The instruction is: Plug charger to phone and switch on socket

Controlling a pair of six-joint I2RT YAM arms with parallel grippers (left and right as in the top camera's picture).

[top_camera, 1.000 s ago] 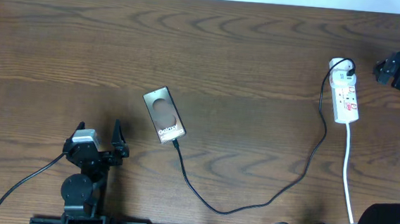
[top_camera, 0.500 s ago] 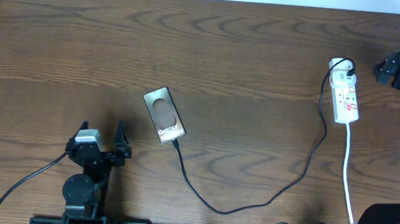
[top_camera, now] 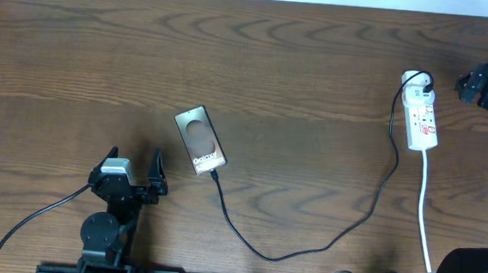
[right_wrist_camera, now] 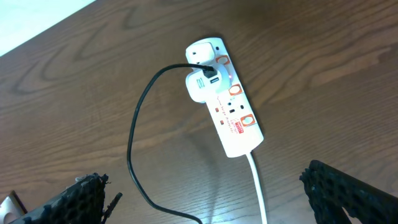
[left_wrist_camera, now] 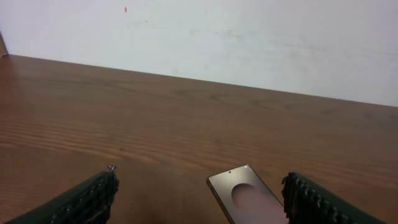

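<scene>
Phone (top_camera: 201, 139) and socket (top_camera: 422, 119) lie well apart on the table (top_camera: 301, 63), linked by the charger (top_camera: 305, 244); both grippers are spread wide and hold nothing.

The phone is a flat bronze-brown slab with a dark oval patch and white lettering. It lies left of centre, tilted, just beyond the left gripper (top_camera: 134, 157), and shows between that gripper's fingers (left_wrist_camera: 87, 199) in the left wrist view. The charger, a thin black cable, meets the phone's near short edge, sags toward the front of the table, then climbs to a white adapter (right_wrist_camera: 202, 87) seated in the socket. The socket is a narrow white strip with red marks at far right, its white cord (top_camera: 426, 218) trailing forward. The right gripper (right_wrist_camera: 205, 177) hangs above it, not touching. Whether the switch is on, I cannot tell.
</scene>
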